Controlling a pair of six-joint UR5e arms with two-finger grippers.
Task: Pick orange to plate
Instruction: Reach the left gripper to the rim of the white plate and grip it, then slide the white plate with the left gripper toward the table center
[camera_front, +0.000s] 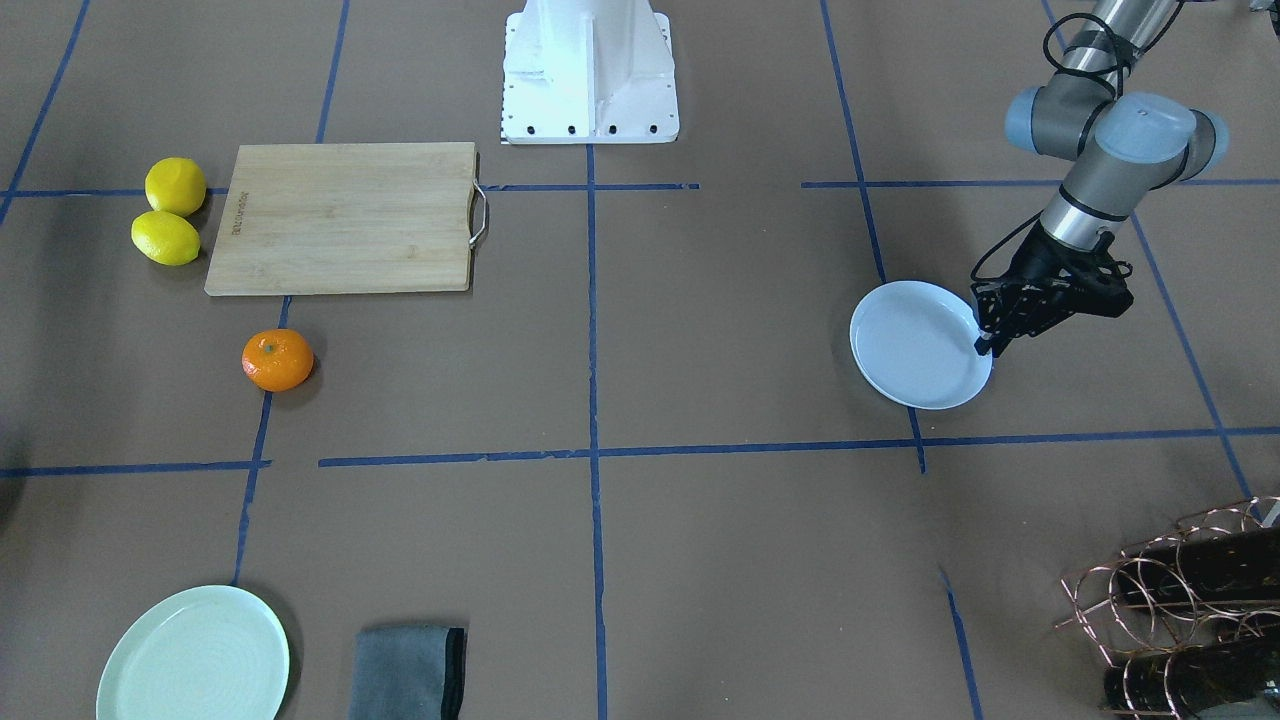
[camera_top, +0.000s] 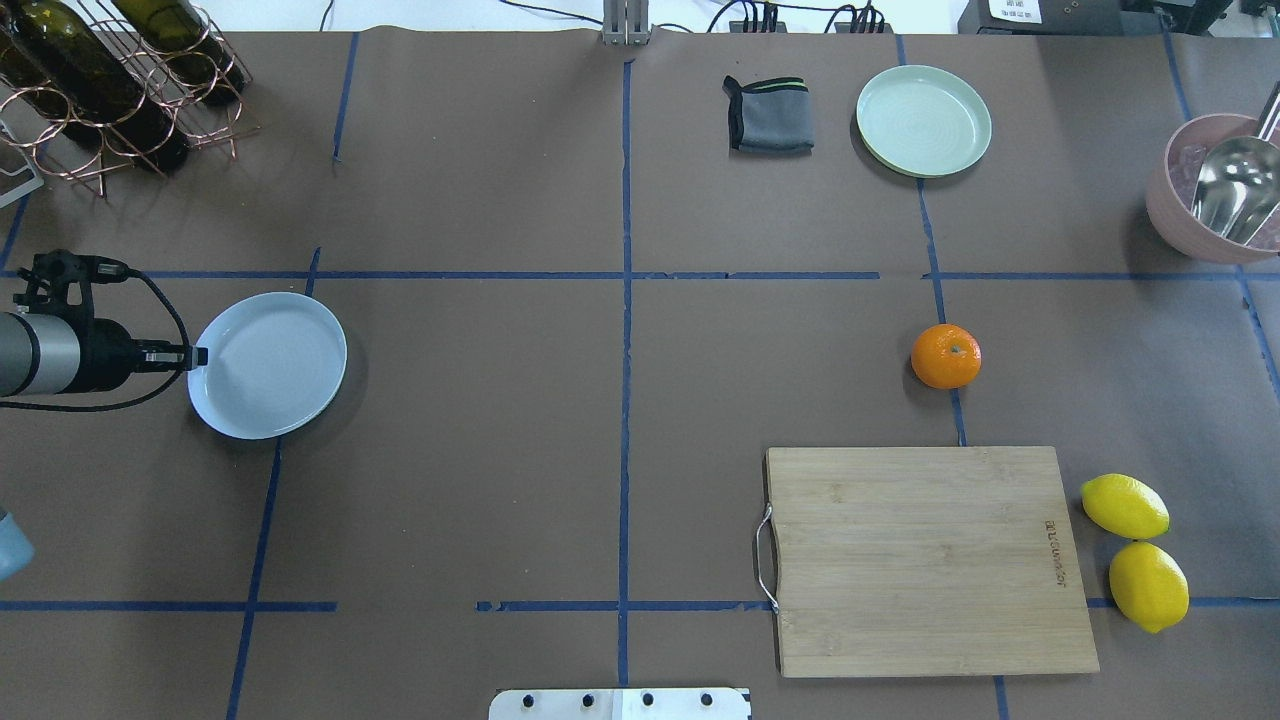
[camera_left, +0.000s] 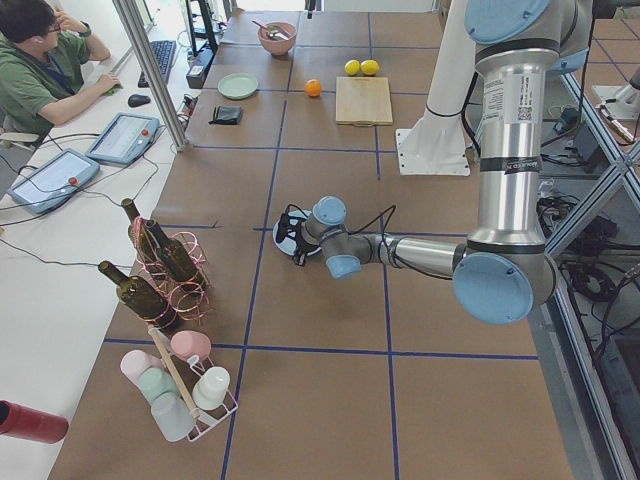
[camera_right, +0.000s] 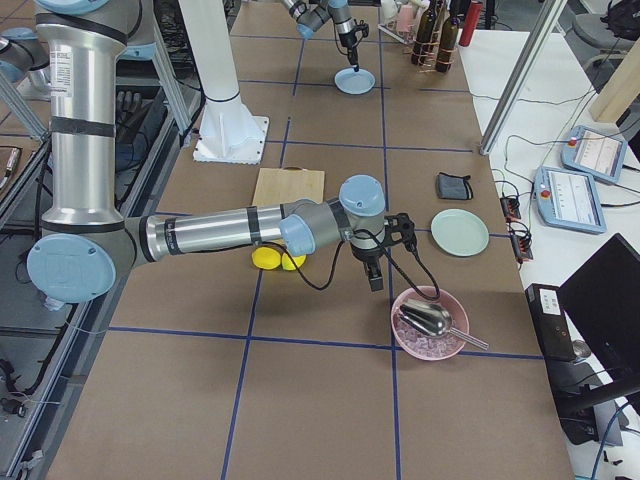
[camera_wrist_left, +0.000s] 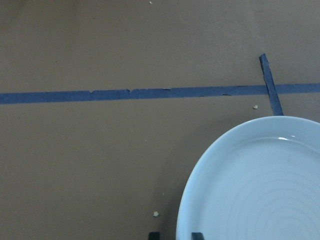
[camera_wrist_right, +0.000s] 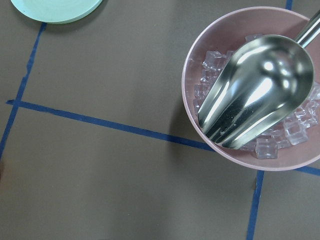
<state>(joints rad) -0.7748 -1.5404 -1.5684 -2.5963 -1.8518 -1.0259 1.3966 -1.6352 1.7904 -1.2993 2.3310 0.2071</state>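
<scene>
left gripper (camera_top: 198, 355): jaws straddle plate rim, narrow gap; clamped or not, cannot tell
plate (camera_top: 270, 365): left side of the table, nothing on it
orange (camera_top: 945, 356): on table, well apart from plate, untouched
right gripper (camera_right: 375, 282): near ice bowl (camera_wrist_right: 189, 85); open
progress: nothing done; pick, carry and place all remain

Bright, even light from overhead; soft short shadows hug the orange (camera_front: 277, 359) and plate (camera_front: 915, 345), hard glare on the steel scoop (camera_wrist_right: 257, 95), focus crisp throughout, left wrist view slightly soft.
</scene>
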